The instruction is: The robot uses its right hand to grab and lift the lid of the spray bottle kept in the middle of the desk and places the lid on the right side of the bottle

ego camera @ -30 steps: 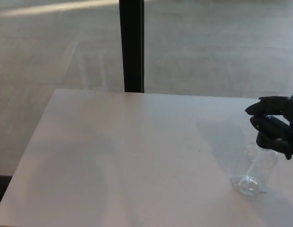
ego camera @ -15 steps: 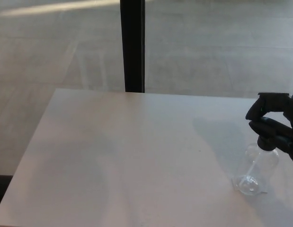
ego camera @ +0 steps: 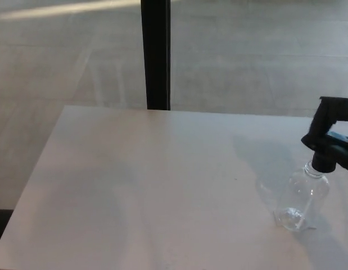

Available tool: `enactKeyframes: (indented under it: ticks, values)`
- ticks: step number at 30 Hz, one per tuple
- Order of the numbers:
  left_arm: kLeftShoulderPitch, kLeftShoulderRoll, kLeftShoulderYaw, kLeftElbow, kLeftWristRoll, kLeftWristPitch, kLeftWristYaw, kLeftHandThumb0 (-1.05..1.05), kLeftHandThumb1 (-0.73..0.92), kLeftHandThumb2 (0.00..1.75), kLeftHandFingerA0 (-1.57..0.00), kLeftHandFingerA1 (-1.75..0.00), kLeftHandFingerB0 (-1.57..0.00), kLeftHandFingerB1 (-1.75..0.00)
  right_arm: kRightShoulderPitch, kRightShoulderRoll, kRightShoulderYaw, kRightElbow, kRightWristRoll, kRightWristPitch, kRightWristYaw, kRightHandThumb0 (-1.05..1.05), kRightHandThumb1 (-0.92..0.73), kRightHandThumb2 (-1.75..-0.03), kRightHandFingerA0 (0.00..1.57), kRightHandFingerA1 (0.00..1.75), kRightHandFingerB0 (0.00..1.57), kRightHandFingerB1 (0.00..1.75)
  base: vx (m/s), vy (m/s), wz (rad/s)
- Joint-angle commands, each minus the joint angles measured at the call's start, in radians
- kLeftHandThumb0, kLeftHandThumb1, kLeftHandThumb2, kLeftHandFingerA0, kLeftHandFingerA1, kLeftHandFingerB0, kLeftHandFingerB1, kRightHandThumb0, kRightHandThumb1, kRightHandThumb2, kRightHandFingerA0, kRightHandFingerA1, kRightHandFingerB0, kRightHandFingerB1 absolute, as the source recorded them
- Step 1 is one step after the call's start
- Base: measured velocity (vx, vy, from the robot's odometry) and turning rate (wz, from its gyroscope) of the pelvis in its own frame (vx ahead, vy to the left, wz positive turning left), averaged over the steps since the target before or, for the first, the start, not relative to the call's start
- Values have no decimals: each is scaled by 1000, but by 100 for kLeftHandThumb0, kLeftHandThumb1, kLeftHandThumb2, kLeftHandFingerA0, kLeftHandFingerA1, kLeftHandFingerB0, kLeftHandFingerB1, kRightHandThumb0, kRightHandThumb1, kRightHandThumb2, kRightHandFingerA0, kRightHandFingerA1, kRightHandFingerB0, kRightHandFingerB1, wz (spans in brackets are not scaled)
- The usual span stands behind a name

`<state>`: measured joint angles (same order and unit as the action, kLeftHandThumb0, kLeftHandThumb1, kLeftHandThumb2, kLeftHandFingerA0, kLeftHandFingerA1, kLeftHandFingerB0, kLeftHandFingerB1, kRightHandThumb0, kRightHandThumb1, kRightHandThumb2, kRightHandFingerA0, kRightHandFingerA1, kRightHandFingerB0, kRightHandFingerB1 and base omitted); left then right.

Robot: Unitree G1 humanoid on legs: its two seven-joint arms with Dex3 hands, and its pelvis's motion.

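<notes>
- Table (ego camera: 151,185): a flat, matte, pale slab with a smooth, unmarked top. Its far edge ran straight across the head view and its left edge slanted toward the near side.
- Spray bottle (ego camera: 302,197): a small body of clear, colourless material, rounded at the shoulder and narrowing to a short neck. It stood on the table close to the right edge, about midway between the far and near edges. It leaned slightly, and light glinted on its base.
- Lid (ego camera: 325,138): a black, opaque, round collar. The collar was lifted just off the neck of the spray bottle.
- Right robot hand (ego camera: 347,156): a black mass at the picture's right border, just beside the lid. It was holding the lid, with a finger bent above it.
- Post (ego camera: 156,53): a dark, straight, upright bar beyond the table's far edge.
- Floor (ego camera: 258,56): grey, dull and faintly streaked.
</notes>
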<state>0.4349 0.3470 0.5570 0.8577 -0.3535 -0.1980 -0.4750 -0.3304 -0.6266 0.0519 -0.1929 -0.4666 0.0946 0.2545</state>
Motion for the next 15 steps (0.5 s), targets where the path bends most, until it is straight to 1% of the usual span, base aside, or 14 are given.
enactKeyframes:
  ticks: [1,2,3,4,5,6,7,9,10,11,12,13,14,15]
  values:
    - [9,8,-7,-31,9,-28,10,-76,64,101,-52,-60,-39,-51,-73,24,-57,45,61,-9,-10,-15,-51,-119,125,148,91,126,0,0,0]
    - [11,9,-6,-34,8,-26,12,-76,64,101,-52,-60,-39,-51,-77,29,-58,51,59,-14,-9,-15,-51,-119,125,148,91,126,0,0,0]
    - [11,10,-5,-34,6,-25,8,-73,77,64,-56,-49,-45,-36,-94,30,-63,62,66,-12,-3,-14,-50,-118,125,147,92,125,0,0,0]
    - [8,12,-3,-26,3,-26,2,-72,78,64,-56,-48,-45,-36,-126,27,-70,83,77,-8,7,-15,-52,-120,123,143,94,124,0,0,0]
    - [-6,22,-6,8,7,-35,-9,-72,79,64,-55,-47,-43,-35,-166,20,-77,102,89,8,25,-10,-50,-124,91,175,78,149,0,0,0]
    - [-13,27,-6,23,8,-36,-12,-72,78,64,-54,-46,-42,-36,-193,15,-81,115,95,15,35,-16,-50,-119,122,143,91,122,0,0,0]
    - [-10,27,-7,12,7,-30,-8,-71,79,64,-55,-47,-43,-36,-210,12,-84,134,101,5,37,-4,-48,-118,90,175,79,146,0,0,0]
    - [-4,24,-8,-8,6,-21,-1,-71,79,64,-55,-47,-43,-36,-227,11,-88,161,109,-12,38,-4,-48,-118,90,175,79,146,0,0,0]
    - [6,21,-12,-34,9,-13,6,-71,80,64,-54,-46,-42,-37,-269,-6,-87,203,103,-17,45,-9,-50,-117,89,172,76,144,0,0,0]
    - [7,20,-12,-37,8,-12,7,-71,80,64,-54,-46,-42,-37,-271,-7,-87,207,103,-20,45,-9,-50,-117,89,172,76,144,0,0,0]
    - [-1,27,-10,-18,4,-19,-8,-73,79,64,-53,-47,-41,-37,-311,-24,-82,251,87,-50,27,-10,-49,-114,91,169,80,133,0,0,0]
    - [-6,29,-11,-3,8,-27,-5,-73,80,64,-54,-46,-41,-36,-335,-26,-83,288,92,-65,22,-8,-51,-110,91,168,80,134,0,0,0]
    - [-8,33,-10,5,7,-25,-6,-72,80,64,-54,-46,-40,-36,-358,-11,-98,329,128,-98,12,-5,-47,-117,92,168,84,143,0,0,0]
    - [-2,30,-9,-9,5,-19,-1,-72,79,64,-55,-46,-41,-37,-377,-10,-99,337,123,-87,6,-10,-48,-120,95,168,85,146,0,0,0]
